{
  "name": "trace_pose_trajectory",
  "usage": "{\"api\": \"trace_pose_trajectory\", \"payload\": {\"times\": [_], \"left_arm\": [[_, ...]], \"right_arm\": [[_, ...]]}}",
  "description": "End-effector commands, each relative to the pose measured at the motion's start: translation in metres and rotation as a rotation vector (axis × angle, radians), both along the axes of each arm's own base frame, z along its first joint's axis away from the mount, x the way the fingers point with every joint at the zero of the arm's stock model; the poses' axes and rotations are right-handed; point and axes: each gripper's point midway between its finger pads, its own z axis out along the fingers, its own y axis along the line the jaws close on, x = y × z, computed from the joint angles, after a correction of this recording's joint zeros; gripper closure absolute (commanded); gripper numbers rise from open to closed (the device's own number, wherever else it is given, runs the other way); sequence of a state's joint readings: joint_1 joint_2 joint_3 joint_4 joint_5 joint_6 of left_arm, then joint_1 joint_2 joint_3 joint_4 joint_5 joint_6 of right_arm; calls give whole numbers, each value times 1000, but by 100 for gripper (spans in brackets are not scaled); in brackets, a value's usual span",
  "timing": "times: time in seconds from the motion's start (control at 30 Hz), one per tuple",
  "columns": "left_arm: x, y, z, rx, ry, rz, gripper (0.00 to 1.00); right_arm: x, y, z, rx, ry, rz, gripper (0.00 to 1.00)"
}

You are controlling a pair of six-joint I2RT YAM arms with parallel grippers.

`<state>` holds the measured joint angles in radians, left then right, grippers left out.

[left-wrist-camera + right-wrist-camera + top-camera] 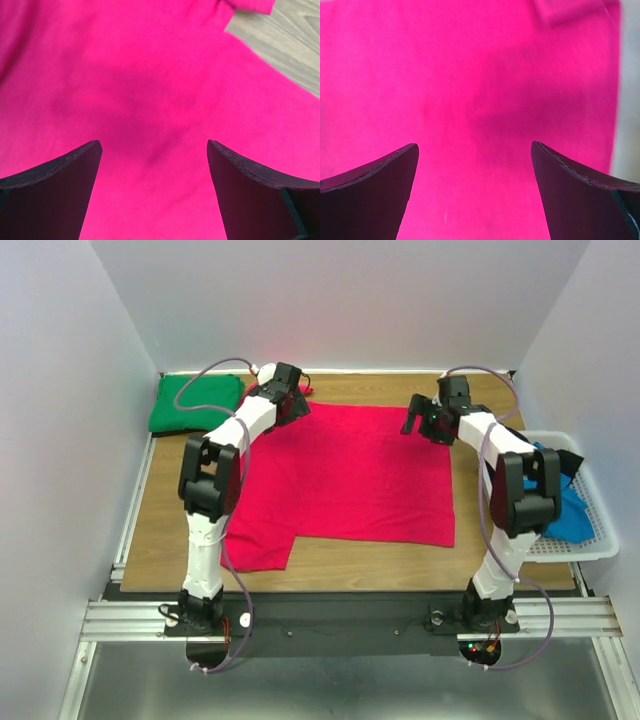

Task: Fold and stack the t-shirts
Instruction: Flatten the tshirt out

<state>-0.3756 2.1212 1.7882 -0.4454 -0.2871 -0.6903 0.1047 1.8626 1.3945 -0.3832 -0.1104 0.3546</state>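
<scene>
The crimson red t-shirt lies spread flat across the middle of the table, one sleeve sticking out at the near left. It fills the left wrist view and the right wrist view. My left gripper is open and empty just above the shirt's far left corner. My right gripper is open and empty above the shirt's far right corner. The emerald green t-shirt lies folded at the far left. The bright blue t-shirt lies in the white basket at the right. The black t-shirt shows behind the right arm in the basket.
The wooden table shows along the near edge and beside the shirt. Its bare top also shows in the left wrist view. White walls close in the left, back and right sides.
</scene>
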Motion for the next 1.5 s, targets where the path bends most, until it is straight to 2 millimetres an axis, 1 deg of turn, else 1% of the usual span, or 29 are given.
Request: {"api": "trace_pose_trajectory", "payload": {"times": [0.0, 0.03, 0.07, 0.13, 0.17, 0.23, 0.27, 0.33, 0.37, 0.4, 0.53, 0.6, 0.67, 0.7, 0.73, 0.77, 0.8, 0.83, 0.87, 0.9, 0.93, 0.97, 1.0, 1.07, 1.1, 1.2, 1.3, 1.33, 1.47], "left_arm": [[37, 12, 18, 68, -38, -73, 1], [43, 13, 16, 66, -44, -78, 1], [49, 16, 15, 78, -49, -89, 1], [63, 22, 12, 74, -61, -87, 2], [67, 24, 10, 77, -62, -97, 1], [76, 33, 3, 74, -68, -97, 1], [80, 35, -1, 72, -67, -96, 1], [84, 44, -7, 57, -53, -92, 1], [85, 47, -6, 52, -55, -90, 1], [86, 49, -8, 53, -53, -87, 1], [95, 48, -2, 58, -95, -112, 1], [100, 43, 0, 37, -109, -128, 1], [102, 39, 1, 29, -113, -144, 1], [103, 39, 2, 26, -118, -144, 1], [103, 38, 3, 22, -119, -146, 1], [102, 37, 4, 17, -119, -149, 1], [102, 36, 4, 12, -118, -152, 1], [99, 33, 4, 3, -114, -161, 1], [98, 32, 3, 1, -109, -163, 1], [94, 32, 2, 4, -102, -162, 1], [91, 33, -1, 11, -93, -155, 1], [88, 33, 0, 8, -90, -149, 1], [85, 31, -2, 10, -82, -149, 1], [74, 29, -1, 28, -73, -144, 1], [69, 29, -7, 38, -57, -142, 1], [64, 25, -12, 47, -42, -143, 1], [61, 27, -22, 56, -17, -139, 1], [60, 28, -24, 63, -10, -136, 1], [59, 29, -39, 72, 20, -143, 1]], "right_arm": [[37, 9, 4, -72, -63, 59, 0], [43, 7, -13, -82, -36, 47, 0], [56, 2, -8, -108, -57, 17, 0], [70, 0, -12, -125, -67, 8, 0], [86, -7, -15, -164, -80, -19, 0], [99, -13, -17, -195, -93, -48, 0], [113, -18, -22, -216, -100, -70, 0], [128, -27, -27, -261, -113, -110, 0], [127, -32, -36, -283, -98, -127, 0], [138, -37, -28, -296, -126, -155, 0], [163, -56, -27, -326, -164, -205, 0], [171, -54, -30, -321, -169, -174, 0], [174, -44, -20, -289, -190, -115, 0], [173, -42, -15, -286, -195, -102, 0], [171, -42, 4, -285, -220, -93, 0], [164, -42, 3, -297, -208, -77, 0], [158, -41, 9, -296, -208, -70, 0], [152, -41, 33, -291, -238, -67, 0], [145, -39, 43, -286, -246, -65, 0], [128, -38, 27, -284, -196, -57, 0], [120, -37, 29, -278, -189, -57, 0], [109, -35, 46, -263, -205, -61, 0], [91, -31, 26, -264, -151, -52, 0], [64, -25, 13, -262, -102, -42, 0], [57, -24, 8, -268, -86, -45, 0], [44, -30, -9, -278, -38, -105, 0], [42, -29, -19, -273, -15, -107, 0], [42, -30, -28, -281, 2, -107, 0], [45, -43, -44, -345, 34, -134, 0]]}}
